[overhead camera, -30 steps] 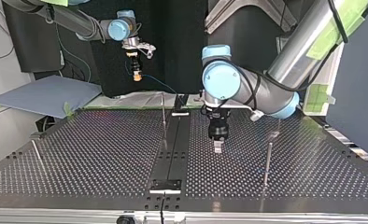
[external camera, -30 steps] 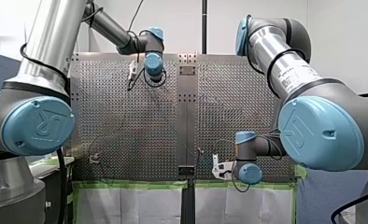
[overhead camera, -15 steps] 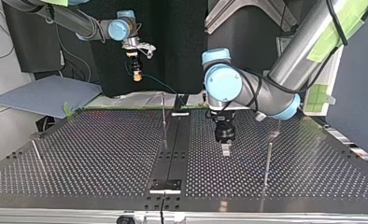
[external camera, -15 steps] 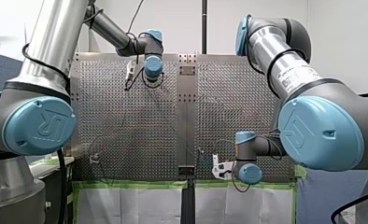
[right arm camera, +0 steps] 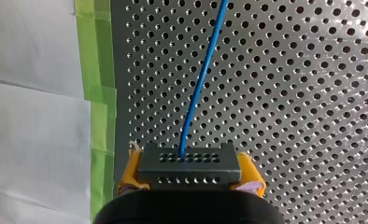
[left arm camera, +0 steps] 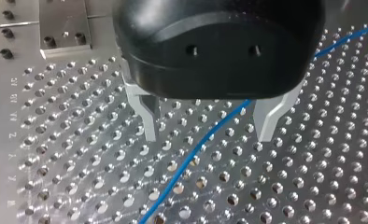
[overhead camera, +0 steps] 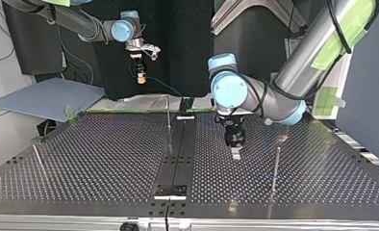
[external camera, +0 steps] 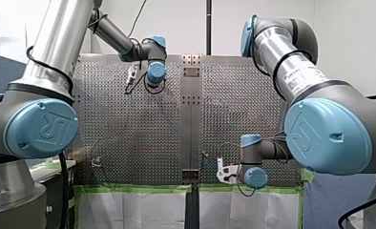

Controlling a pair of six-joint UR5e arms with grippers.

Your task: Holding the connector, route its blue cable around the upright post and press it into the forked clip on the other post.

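My right gripper (right arm camera: 190,171) has its yellow pads (right arm camera: 130,173) shut on a dark connector (right arm camera: 190,163). A blue cable (right arm camera: 201,79) leaves the connector and runs ahead over the perforated table. In the top view this gripper (overhead camera: 140,77) hangs high above the table's far edge, with the cable (overhead camera: 161,83) trailing toward the right. My left gripper (left arm camera: 208,128) is open, with its metal fingers (left arm camera: 147,122) just above the table. The blue cable (left arm camera: 198,147) lies on the plate between them, untouched. In the top view it (overhead camera: 235,152) is right of the centre strip.
A thin upright post (overhead camera: 169,122) stands beside the black centre strip (overhead camera: 178,159). Another post (overhead camera: 275,166) stands at the top view's right, with a small fitting (overhead camera: 282,138) just behind it. A slanted rod (overhead camera: 37,156) is at the left. Green tape (right arm camera: 98,79) edges the table.
My left gripper has moved toward the top view's right, closer to the right-hand post. My right gripper with the connector has stayed where it was.
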